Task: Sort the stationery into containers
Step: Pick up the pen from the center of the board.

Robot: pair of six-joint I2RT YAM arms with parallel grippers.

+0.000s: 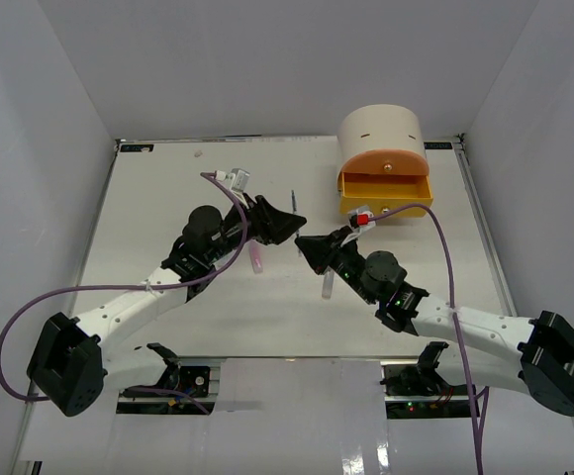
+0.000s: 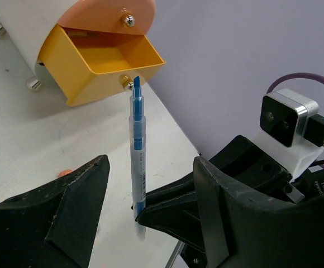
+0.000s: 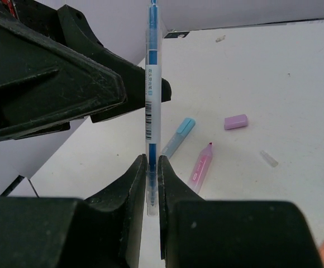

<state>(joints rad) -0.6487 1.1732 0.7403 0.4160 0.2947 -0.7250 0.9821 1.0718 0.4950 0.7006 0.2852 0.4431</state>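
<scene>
The right gripper (image 3: 152,163) is clamped tight on the lower end of one thin blue pen (image 3: 152,95). The pen's long axis runs upright between the fingers, at right angles to them. In the left wrist view its blue tip points toward the yellow drawer (image 2: 103,64), and the pen is held in the air above the table (image 1: 168,198), near the middle and just in front of the organiser (image 1: 381,129).

The left gripper (image 1: 289,226) stands open, one finger on each side of the pen's barrel. Neither finger touches the pen, and this gripper holds nothing.

Two drawers show in the cream organiser. The peach drawer (image 2: 109,14) on top is closed and the yellow one below it is pulled out, each with one small metal knob.

The right wrist view shows loose items on the table beyond the pen, among them:
- one blue marker (image 3: 179,135)
- one pink marker (image 3: 201,167), just beside the blue one
- one purple piece (image 3: 236,121)
- one small clear piece (image 3: 268,158)

The two markers lie flat and slanted, roughly parallel, their far ends leaning right in that view.
</scene>
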